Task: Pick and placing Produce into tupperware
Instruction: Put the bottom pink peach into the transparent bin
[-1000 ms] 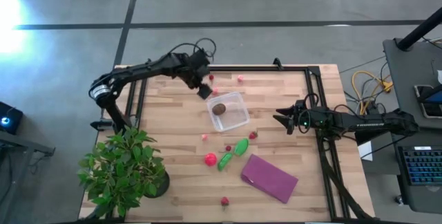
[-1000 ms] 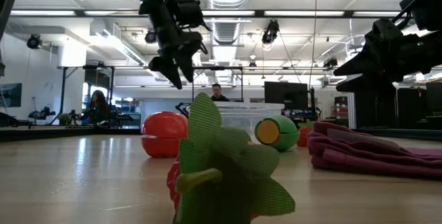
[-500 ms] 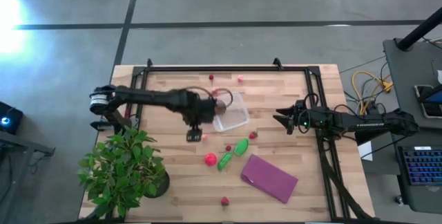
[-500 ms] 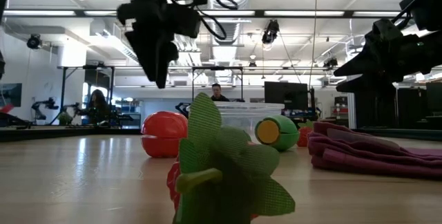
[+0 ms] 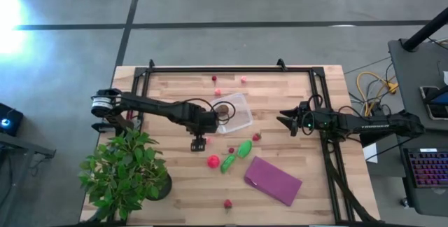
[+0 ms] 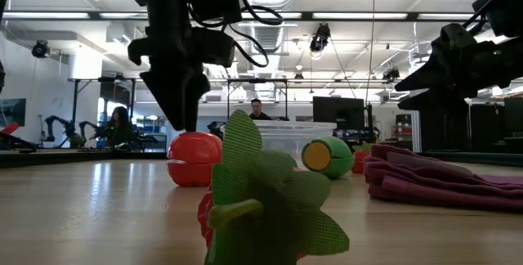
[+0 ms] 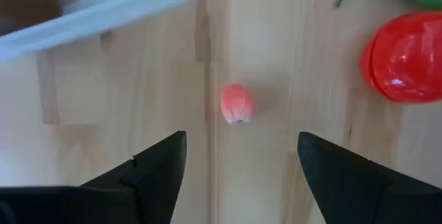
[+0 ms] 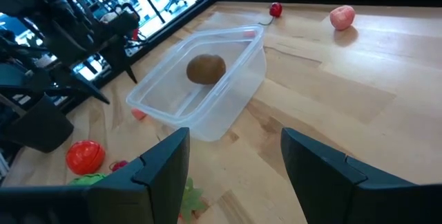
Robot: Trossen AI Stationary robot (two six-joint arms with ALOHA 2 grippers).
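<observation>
**Left hand over a pink piece beside the box**

High view: the left hand reaches over the table, just off the box's near-left corner, pointing down at the wood. The box sits mid-table with the brown ball inside, partly hidden by the arm. A red ball and two green pods lie in front of the box; a purple cloth lies beyond the pods. Small red pieces are scattered: two near the far edge, one by the pods, one at the near edge. A potted plant stands at the left corner. The right hand waits at the right side, well apart from the box.

Low view: the left hand hangs fingers-down above the table, next to the red ball. A pod lies in front of the box.

Left wrist view: the fingers stand spread, holding nothing; a pink piece lies on the wood between and ahead of them, untouched. The red ball is off to one side.

Right wrist view: the fingers are spread and empty; the brown ball rests in the box.
</observation>
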